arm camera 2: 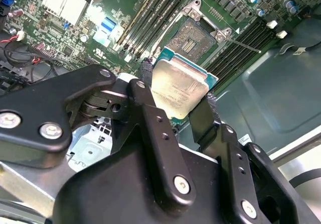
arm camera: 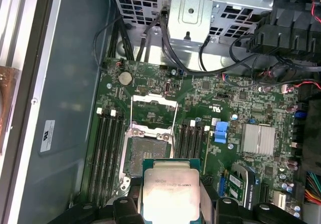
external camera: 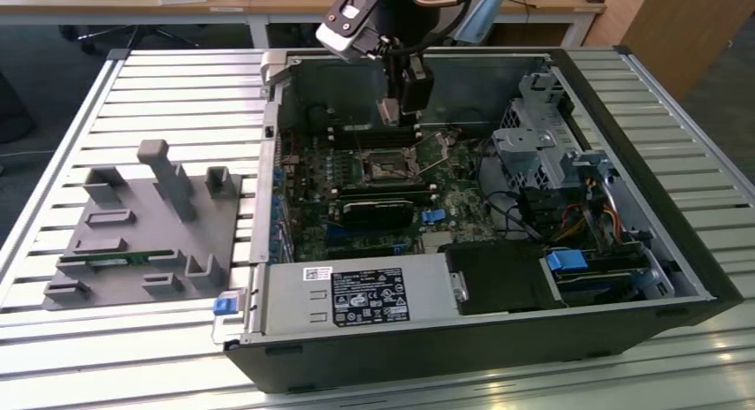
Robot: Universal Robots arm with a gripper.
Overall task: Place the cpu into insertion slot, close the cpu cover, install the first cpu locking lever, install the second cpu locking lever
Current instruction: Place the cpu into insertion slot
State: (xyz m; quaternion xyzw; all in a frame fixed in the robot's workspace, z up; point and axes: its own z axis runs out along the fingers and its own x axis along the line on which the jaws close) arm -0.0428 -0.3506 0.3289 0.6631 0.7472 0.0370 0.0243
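A single robot gripper (arm camera 2: 178,91) reached into an open computer case (external camera: 698,251). Its two black fingers (arm camera 2: 146,76) pinched the cpu (arm camera 2: 181,83) by opposite edges, so the chip's dull silver face showed between them in both wrist views. The chip appeared to be held clear of the green circuit board (arm camera: 200,103), not seated in it. The insertion slot (arm camera: 146,151) lay just beyond the fingertips, bare and dark in the middle with a silvery rim. In the first wrist view the far edge of the chip covered the near edge of the slot. The chip was square (so it had no long axis to speak of), and in that same view its sides seemed to run close to parallel with the sides of the slot. The cpu cover (arm camera: 152,98) lay flipped open on the far side of the slot from the fingers, leaving the slot unobstructed. Long black memory slots (arm camera: 108,153) ran along both sides of the slot. In the exterior view the gripper hung above the board, apart from the slot.
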